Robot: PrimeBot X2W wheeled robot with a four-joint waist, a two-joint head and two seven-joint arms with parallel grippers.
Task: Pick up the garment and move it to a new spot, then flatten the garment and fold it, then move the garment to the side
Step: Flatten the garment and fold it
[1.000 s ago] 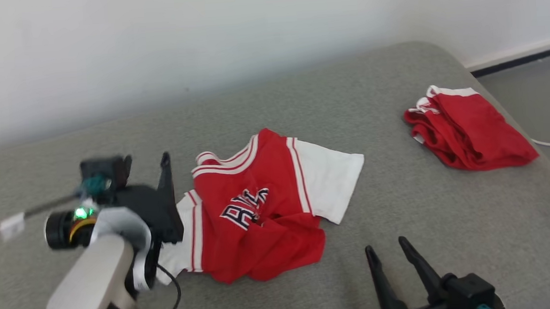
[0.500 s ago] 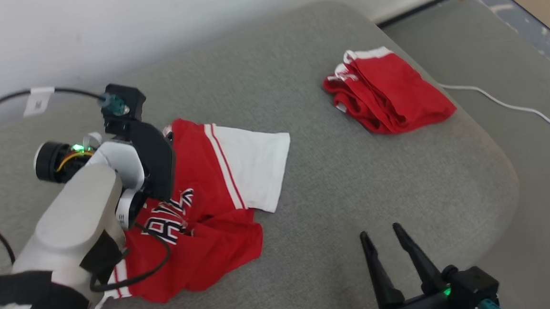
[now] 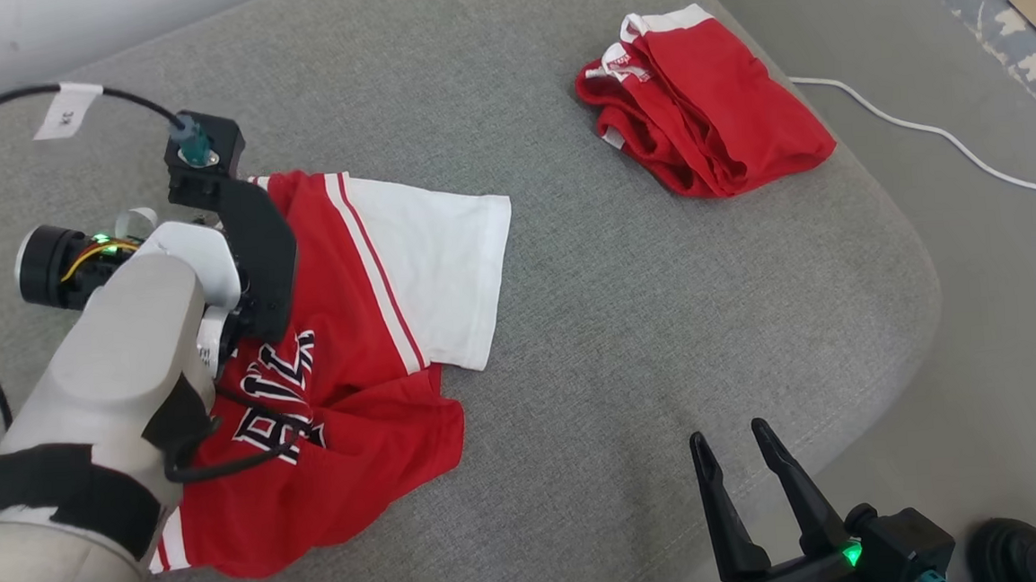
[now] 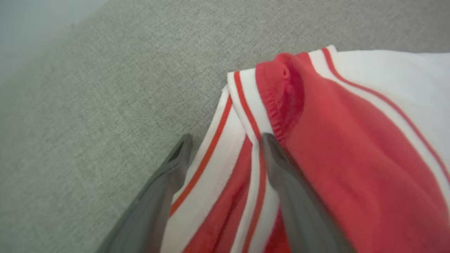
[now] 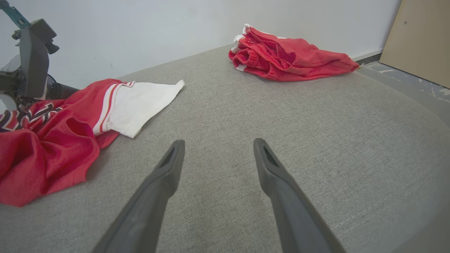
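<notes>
The left jaws stand wide, straddling the striped trim of the red-and-white jersey (image 4: pixel 334 168). One finger is over the cloth and the other just beside its edge on the grey cushion (image 4: pixel 88 105), placed, I judge, to pinch that hem for lifting. The right jaws, equally wide and empty, hang over bare cushion, with the jersey to their left and a bundled red garment (image 5: pixel 288 56) well beyond.

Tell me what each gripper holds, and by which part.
Nothing is held. The left gripper stands open astride the striped trim of the jersey, not closed on it. The right gripper is open above the bare grey cushion.
</notes>
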